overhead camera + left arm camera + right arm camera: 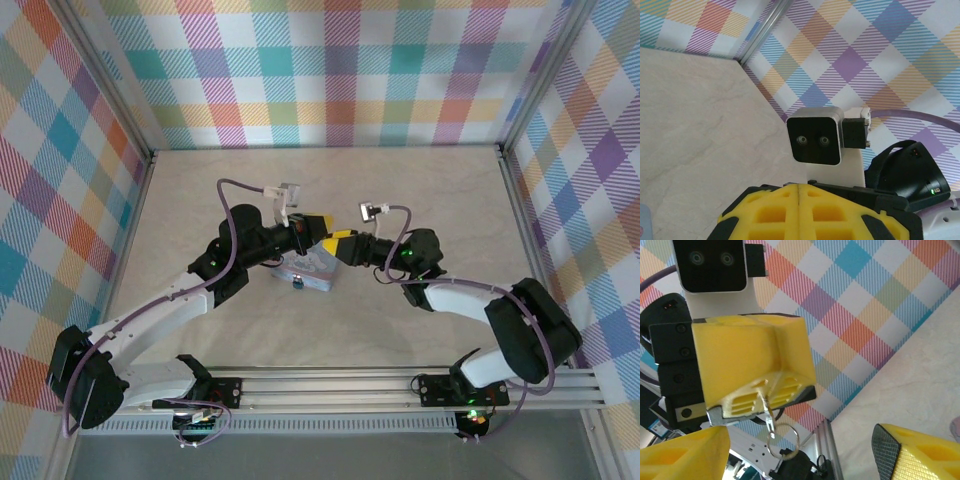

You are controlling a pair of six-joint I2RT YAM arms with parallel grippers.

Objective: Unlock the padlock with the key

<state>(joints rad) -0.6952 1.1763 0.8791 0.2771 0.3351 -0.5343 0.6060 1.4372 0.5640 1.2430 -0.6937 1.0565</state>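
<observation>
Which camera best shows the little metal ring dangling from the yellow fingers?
Right wrist view: the key ring hangs clearly below the left fingers. The top view is too distant to tell; the left wrist view faces those fingers' backs.

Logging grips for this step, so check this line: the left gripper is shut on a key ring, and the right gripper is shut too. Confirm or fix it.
The right gripper is not shut: the right wrist view shows its fingers wide apart, open. The rest holds: the left gripper is shut on the key ring, which dangles from its tips.
</observation>
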